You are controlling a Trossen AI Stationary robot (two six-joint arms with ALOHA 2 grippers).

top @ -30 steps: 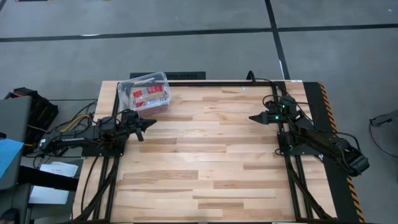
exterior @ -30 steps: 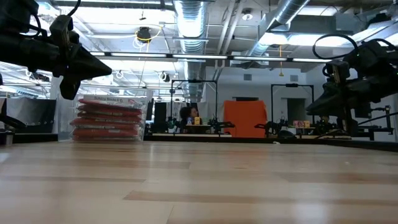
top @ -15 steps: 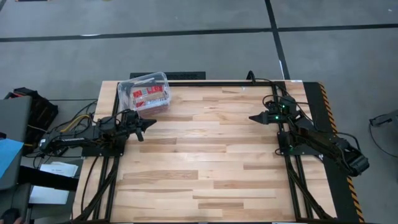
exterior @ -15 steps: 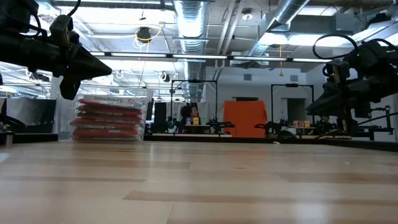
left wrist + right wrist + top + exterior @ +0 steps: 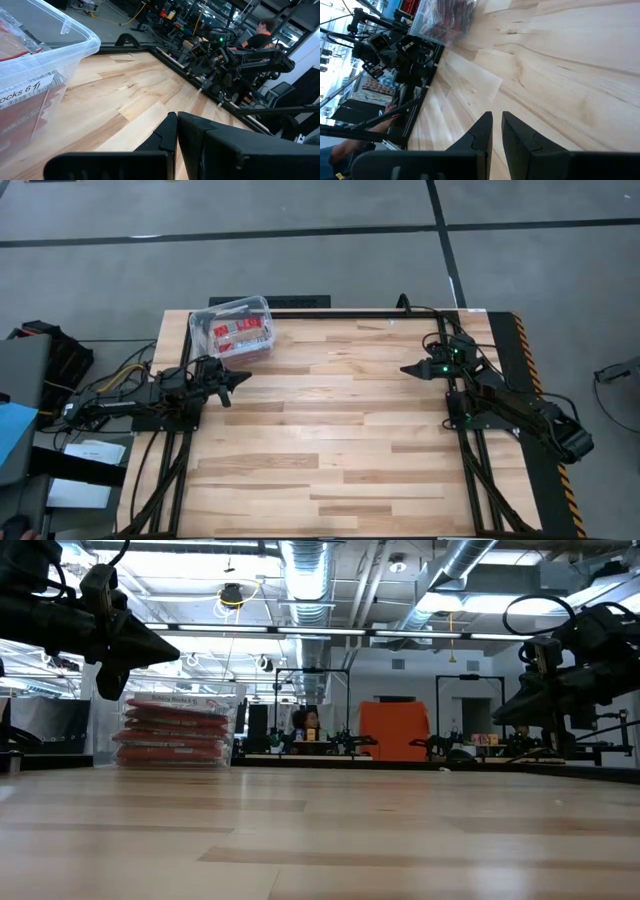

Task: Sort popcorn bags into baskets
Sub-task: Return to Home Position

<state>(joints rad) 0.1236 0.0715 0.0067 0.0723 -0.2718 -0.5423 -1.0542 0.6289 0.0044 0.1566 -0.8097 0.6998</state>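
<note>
Left gripper (image 5: pixel 238 378): fingers drawn together to a thin slit and holding nothing. It is raised off the wooden table (image 5: pixel 340 430) at its left edge, pointing inward. Right gripper (image 5: pixel 407 368): fingers likewise nearly touching and holding nothing. It is raised at the right edge, pointing inward toward the left gripper, well apart from it. Clear plastic tub (image 5: pixel 228 307): one item, rectangular with rounded corners, standing on the table's far left corner just beyond the left gripper. Its wall carries a white label (image 5: pixel 27 90), only partly in the left wrist view, where the legible part reads "ocks 6 1/"; the rest is cut off. Popcorn bags (image 5: pixel 238 332): red packets, all inside the tub. In the low view they lie flat in a stack that rises close to the rim. From above, the top ones show pale panels, and the print on them is too small to read. No packets lie on the table.
</note>
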